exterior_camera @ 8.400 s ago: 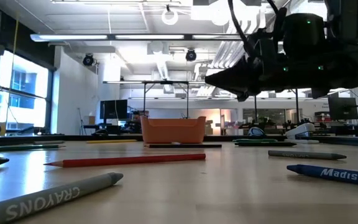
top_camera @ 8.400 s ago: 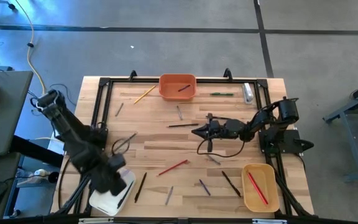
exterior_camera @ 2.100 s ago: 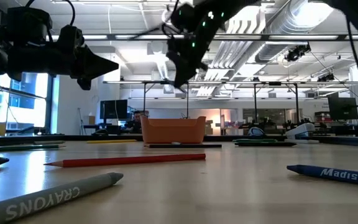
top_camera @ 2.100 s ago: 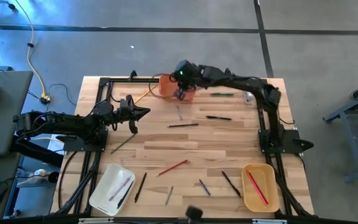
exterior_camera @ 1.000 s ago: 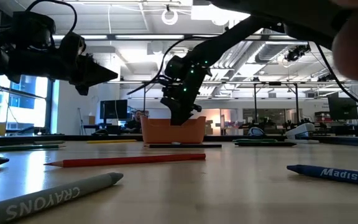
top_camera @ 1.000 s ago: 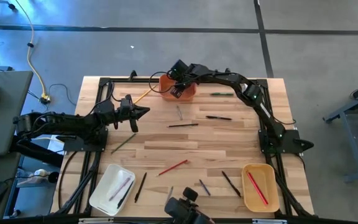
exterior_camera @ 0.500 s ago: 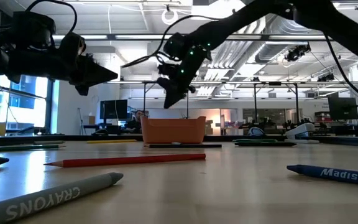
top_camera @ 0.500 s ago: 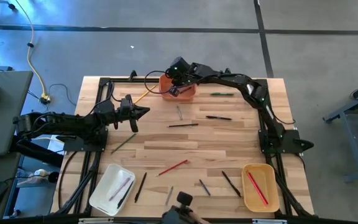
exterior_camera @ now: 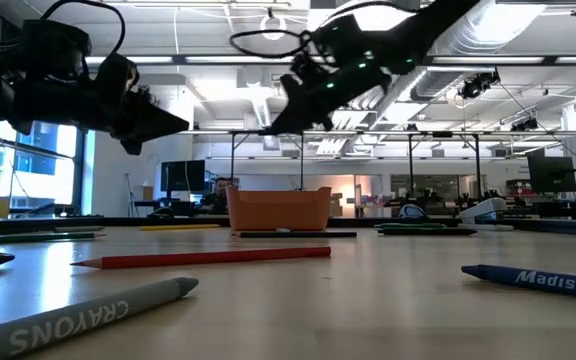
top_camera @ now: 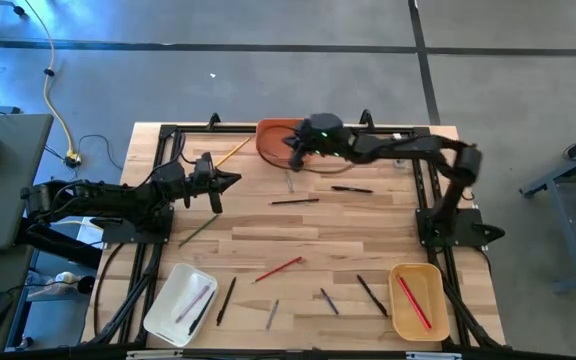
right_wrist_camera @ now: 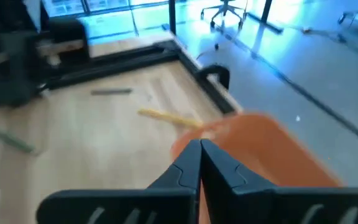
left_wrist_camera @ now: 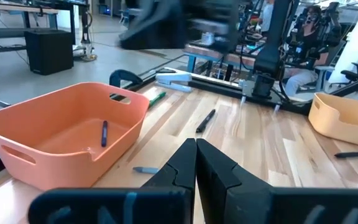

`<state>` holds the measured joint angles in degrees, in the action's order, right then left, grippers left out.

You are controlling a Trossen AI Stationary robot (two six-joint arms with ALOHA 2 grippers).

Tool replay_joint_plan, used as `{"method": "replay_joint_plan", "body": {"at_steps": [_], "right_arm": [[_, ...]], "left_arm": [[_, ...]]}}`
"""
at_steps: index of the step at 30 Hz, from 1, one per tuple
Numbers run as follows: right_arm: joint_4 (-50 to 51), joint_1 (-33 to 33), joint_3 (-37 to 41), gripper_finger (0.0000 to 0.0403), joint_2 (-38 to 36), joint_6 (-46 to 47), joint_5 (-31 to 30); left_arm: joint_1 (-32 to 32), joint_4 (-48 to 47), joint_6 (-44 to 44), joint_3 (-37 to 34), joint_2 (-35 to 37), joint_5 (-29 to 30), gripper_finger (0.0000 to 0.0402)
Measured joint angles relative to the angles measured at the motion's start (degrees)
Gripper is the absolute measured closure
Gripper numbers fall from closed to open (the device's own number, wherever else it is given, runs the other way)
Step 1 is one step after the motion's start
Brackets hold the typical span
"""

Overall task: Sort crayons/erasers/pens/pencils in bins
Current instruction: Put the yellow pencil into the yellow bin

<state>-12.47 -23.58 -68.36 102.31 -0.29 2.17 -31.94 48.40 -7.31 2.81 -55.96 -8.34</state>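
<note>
The light wooden slatted table (top_camera: pixel 308 235) edged by a black metal frame carries three shallow rounded plastic bins: an orange bin (top_camera: pixel 271 141) at the far edge, a white bin (top_camera: pixel 171 305) at the near left corner and a tan-yellow bin (top_camera: pixel 417 301) at the near right corner. The dark left arm reaches in from the left side, its left gripper (top_camera: pixel 230 180) hanging above the table left of the orange bin with its fingers pressed together on nothing. The dark right arm stretches along the far edge, and the right gripper (top_camera: pixel 295 141) hovers over the orange bin's right part, jaws likewise pressed together and empty. Thin sticks lie scattered over the table: a red pencil (top_camera: pixel 279 269) near the middle front, a wood-yellow pencil (top_camera: pixel 233 152) just left of the orange bin, a long black pen (top_camera: pixel 295 201) at centre. A red stick (top_camera: pixel 414 303) lies inside the tan-yellow bin, a small dark crayon (left_wrist_camera: pixel 104 133) inside the orange one.
</note>
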Motion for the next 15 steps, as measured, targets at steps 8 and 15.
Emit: {"method": "replay_joint_plan", "body": {"at_steps": [8, 15], "right_arm": [[-12.1, 3.5, 20.5, 0.0402, -15.7, 0.4, -0.7], [-19.6, 7.1, 33.4, 0.0403, -25.2, 1.8, -1.0]], "left_arm": [[0.2, -8.2, 1.0, 2.5, 0.1, -0.1, 0.0402], [2.2, -26.4, 4.3, 11.0, 0.2, 2.3, 0.0401]]}}
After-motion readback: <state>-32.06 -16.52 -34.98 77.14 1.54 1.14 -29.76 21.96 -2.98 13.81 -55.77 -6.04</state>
